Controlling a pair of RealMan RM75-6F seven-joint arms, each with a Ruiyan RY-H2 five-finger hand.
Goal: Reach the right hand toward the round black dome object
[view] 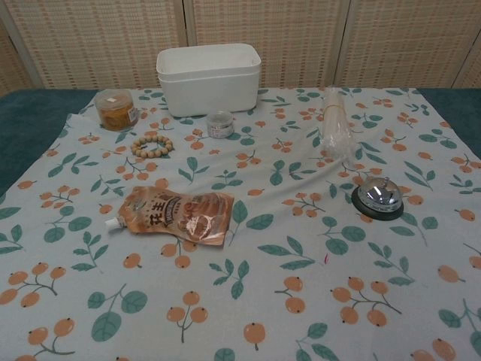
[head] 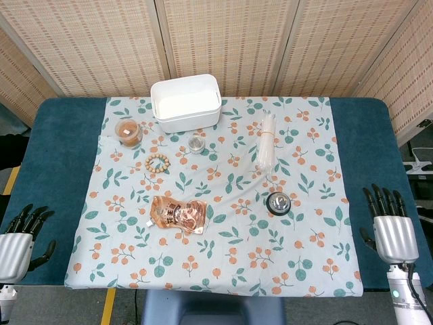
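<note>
**Right hand idle, dome a clear reach away**

Your right hand (head: 391,229) sat at the table's right edge on the bare blue cover, fingers straight, slightly apart and pointing to 12 o'clock, holding nothing. The chest view did not show it at all. Your left hand (head: 19,238) lay at the opposite edge, fingers loosely spread and likewise holding nothing.

The dome (head: 278,202) stood on the cloth (head: 223,271) at about 9 o'clock from your right hand, well apart from it, with only printed fabric between the two. That made the path simple, but the hazards sat just past the target. The plastic sleeve (head: 268,142) lay at 12 o'clock from the dome, its near end close by; in my judgement, overshooting the reach would likely have knocked it. The cloth looked wrinkled and loose, so dragging your fingers low across it could have bunched it and shifted the dome. Its rounded, shiny top also looked slippery under a hard or off-centre touch.

The pouch (head: 178,214) at 9 o'clock from the dome, the beads (head: 157,162), the jars (head: 128,131) and the tub (head: 186,101) all lay far enough away to pose no risk.
</note>
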